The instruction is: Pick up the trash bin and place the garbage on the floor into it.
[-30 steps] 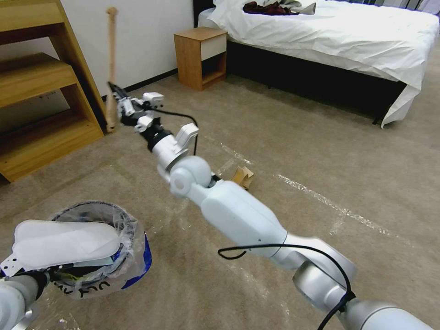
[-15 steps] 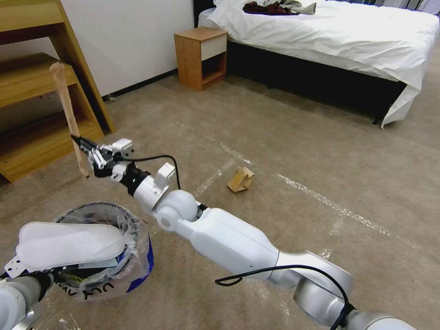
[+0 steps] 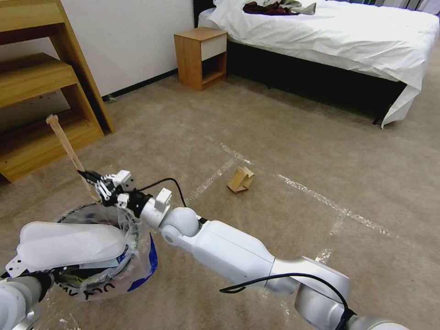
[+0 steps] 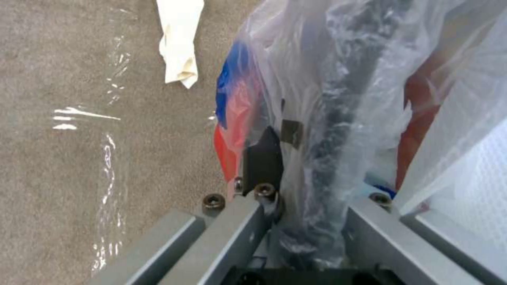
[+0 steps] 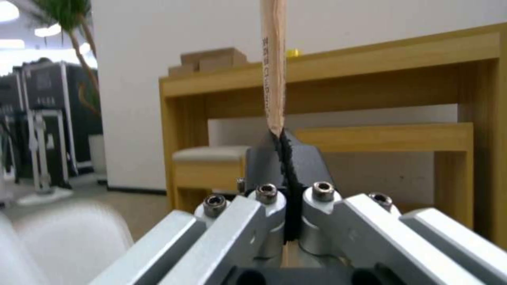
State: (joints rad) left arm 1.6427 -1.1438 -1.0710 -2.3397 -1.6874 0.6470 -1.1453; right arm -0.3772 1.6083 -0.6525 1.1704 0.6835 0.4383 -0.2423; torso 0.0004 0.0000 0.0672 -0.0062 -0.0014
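**Stick held at the bin's far rim**

Nearest me, my left gripper [image 4: 296, 174] was clamped on the wall of the bin [image 3: 137, 256], the clear bag crinkled between its fingers. The bin hung at my lower left over the floor [image 3: 284, 137]. A white slipper [image 3: 68, 245] lay flat across the bin's mouth, and red wrappers [image 4: 422, 114] showed through the bag inside. Below the bin, a crumpled white paper [image 4: 180, 43] lay on the carpet beside a tape strip.

Just past the bin's far rim, my right gripper [image 3: 89, 176] was pinched shut on the lower part of the stick [image 3: 68, 149]. The stick stood nearly upright, leaning slightly away from the bin, its low end right at the rim; I could not tell whether it touched the bag.

Farther from the bin, to its right, a piece of folded cardboard [image 3: 241, 178] sat on the carpet next to a tape crossing. Beyond the bin stood a wooden shelf [image 3: 41, 91], then a nightstand [image 3: 200, 57] and a bed [image 3: 348, 41] against the far wall.
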